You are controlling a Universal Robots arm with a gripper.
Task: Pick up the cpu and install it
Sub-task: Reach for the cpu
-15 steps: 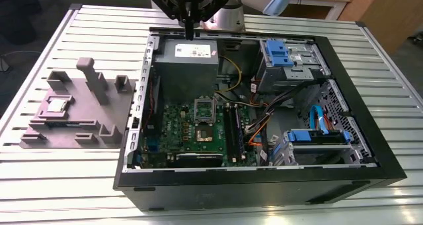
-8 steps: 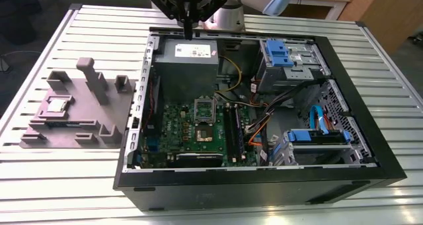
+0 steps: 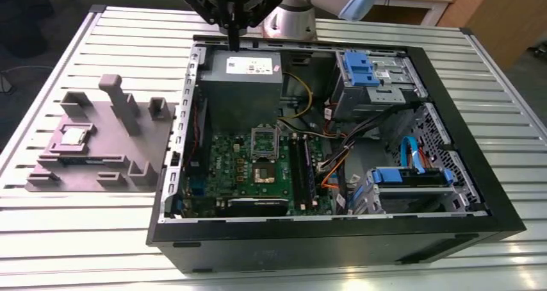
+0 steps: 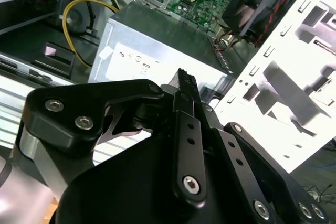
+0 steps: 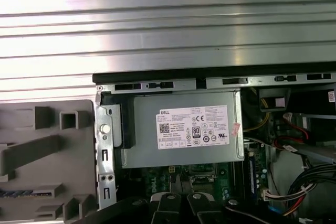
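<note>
— At nine o'clock from the case [image 3: 325,240], exterior view: your cpu [image 3: 75,135] lies flat in the grey fixture [image 3: 111,145].
— And the gripper [image 3: 232,47]?
— Fingers [image 3: 232,36] closed, empty, above the power supply [image 3: 243,89]. Expect a light, rigid, fragile chip; grip its edges.

white label [image 5: 193,126]; small print, symbols | on grey metal box [image 5: 144,150]

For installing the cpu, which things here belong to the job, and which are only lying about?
Belong to the job: cpu on the grey holder; open socket on the green board; gripper.
Only lying about: grey box with white label; blue drive bay; yellow cable; slatted table.
</note>
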